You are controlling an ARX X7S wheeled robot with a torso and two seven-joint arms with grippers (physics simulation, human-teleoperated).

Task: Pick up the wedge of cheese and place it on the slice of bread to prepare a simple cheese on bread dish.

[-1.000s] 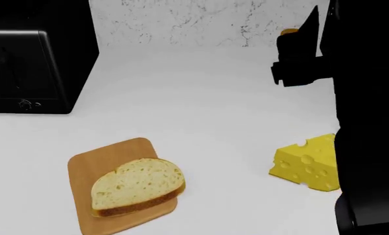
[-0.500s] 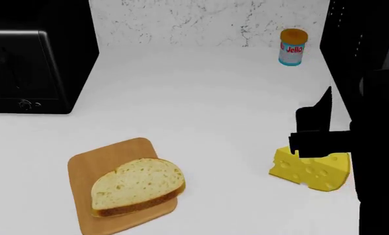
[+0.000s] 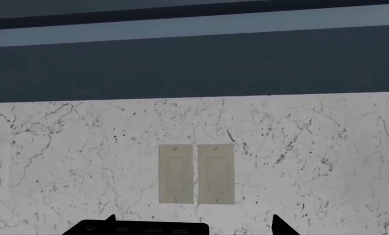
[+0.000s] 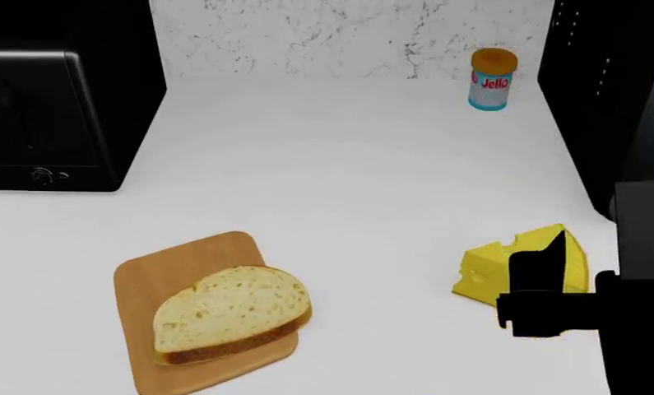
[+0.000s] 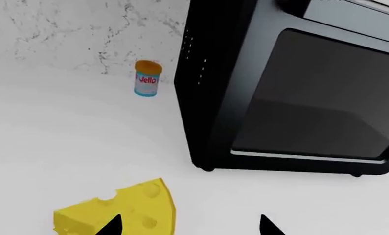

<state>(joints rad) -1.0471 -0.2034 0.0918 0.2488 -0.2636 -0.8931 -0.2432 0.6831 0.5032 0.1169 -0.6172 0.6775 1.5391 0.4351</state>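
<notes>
The wedge of cheese is bright yellow with round holes and lies on the white counter at the right. It also shows in the right wrist view. My right gripper hangs low over the cheese's right side, partly hiding it. In the right wrist view my right gripper is open, one fingertip over the cheese, the other over bare counter. The slice of bread lies on a tan wooden board at the front left. My left gripper is open, empty, facing the back wall, and out of the head view.
A black toaster stands at the left. A large black oven stands at the right, just behind the cheese. A Jello jar stands by the back wall, also in the right wrist view. Wall switches face the left wrist.
My right gripper has dropped from up near the Jello jar down to the cheese, and now covers the wedge's right part. Cheese and bread have not moved.
</notes>
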